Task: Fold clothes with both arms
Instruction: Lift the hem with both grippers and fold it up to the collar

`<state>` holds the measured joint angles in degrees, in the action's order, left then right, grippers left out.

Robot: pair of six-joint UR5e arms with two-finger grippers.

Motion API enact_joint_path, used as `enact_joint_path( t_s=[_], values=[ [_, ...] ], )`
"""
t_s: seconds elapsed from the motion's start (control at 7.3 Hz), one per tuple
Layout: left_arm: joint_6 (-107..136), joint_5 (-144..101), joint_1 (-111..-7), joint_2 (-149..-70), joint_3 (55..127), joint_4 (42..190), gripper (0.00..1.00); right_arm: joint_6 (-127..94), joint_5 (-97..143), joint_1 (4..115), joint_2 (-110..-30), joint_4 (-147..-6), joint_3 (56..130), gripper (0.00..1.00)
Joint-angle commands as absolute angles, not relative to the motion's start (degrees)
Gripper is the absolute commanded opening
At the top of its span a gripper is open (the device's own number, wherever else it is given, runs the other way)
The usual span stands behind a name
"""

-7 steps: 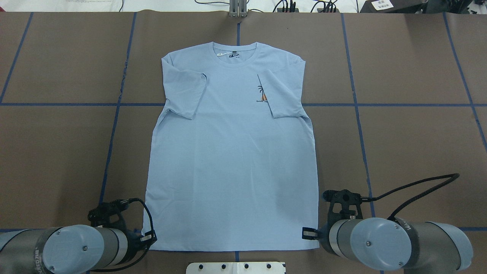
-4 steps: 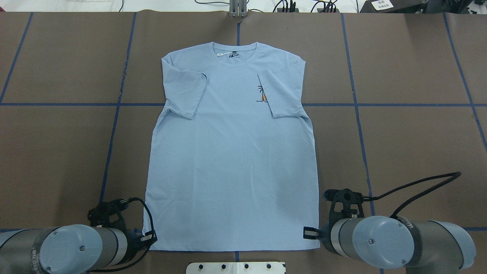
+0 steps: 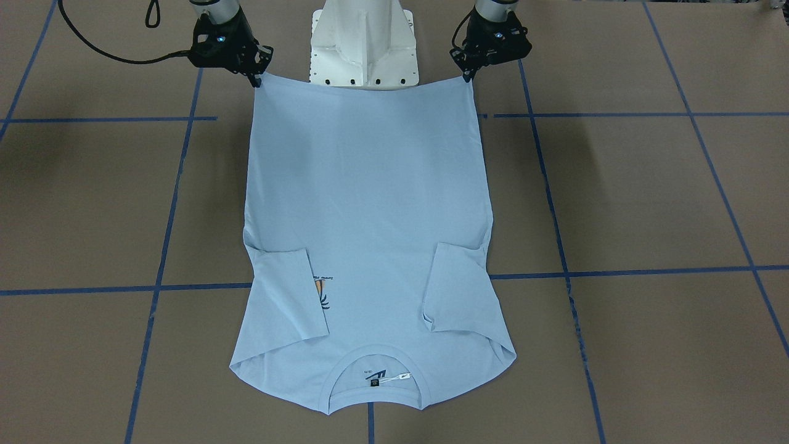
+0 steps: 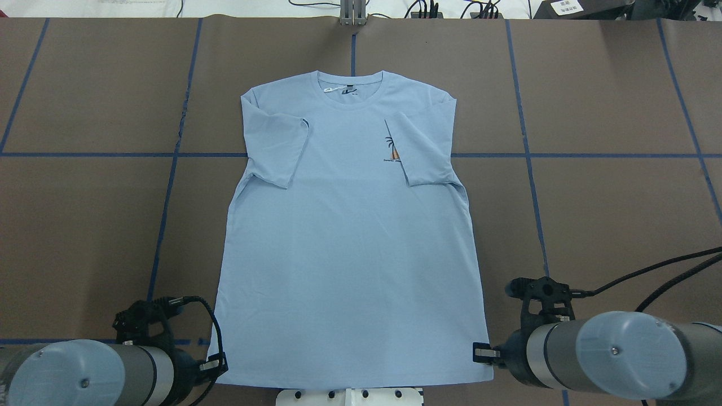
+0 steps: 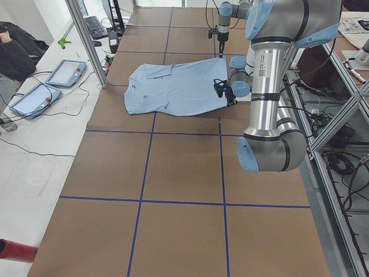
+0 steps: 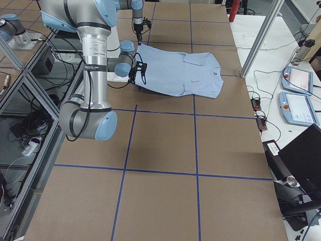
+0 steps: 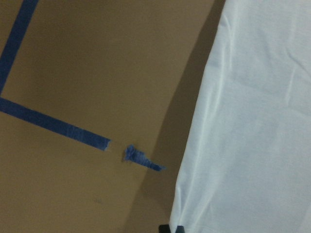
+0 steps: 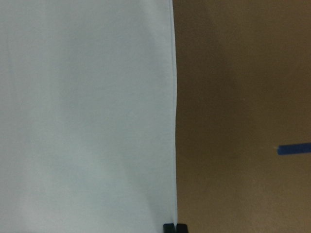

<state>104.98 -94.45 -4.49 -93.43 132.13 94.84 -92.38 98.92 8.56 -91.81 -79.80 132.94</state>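
Observation:
The light blue T-shirt (image 4: 350,237) lies face up on the brown table, collar (image 4: 350,84) at the far side. Both sleeves are folded in, and the right one covers part of the palm print (image 4: 391,149). My left gripper (image 4: 217,363) is shut on the near left hem corner, and my right gripper (image 4: 482,353) is shut on the near right one. In the front-facing view the hem (image 3: 363,86) hangs raised and taut between the left gripper (image 3: 470,75) and the right gripper (image 3: 256,79). Each wrist view shows closed fingertips (image 7: 172,228) (image 8: 174,227) pinching the shirt's edge.
The white pedestal base (image 3: 363,43) stands right behind the raised hem. Blue tape lines (image 4: 169,186) grid the brown table cover. A metal post (image 4: 352,14) and cables sit at the far edge. Tablets (image 5: 63,72) lie on a side bench.
Both grippers have drawn the hem corners back toward the base and raised them. The whole shirt has slid toward the robot, and the hem now reaches the pedestal.

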Motion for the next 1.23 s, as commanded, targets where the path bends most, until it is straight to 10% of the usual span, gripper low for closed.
enact_joint_path(
  t_s=[0.0, 1.1],
  values=[
    [99.1, -95.5, -0.7, -93.4, 140.2, 85.8, 0.0, -92.4, 105.5, 8.6, -98.2, -79.8, 140.8, 0.0],
    [90.9, -97.9, -10.1, -97.3, 139.0, 85.3, 0.0, -88.2, 116.4, 27.2, -86.3, -79.5, 131.1, 0.0]
  ],
)
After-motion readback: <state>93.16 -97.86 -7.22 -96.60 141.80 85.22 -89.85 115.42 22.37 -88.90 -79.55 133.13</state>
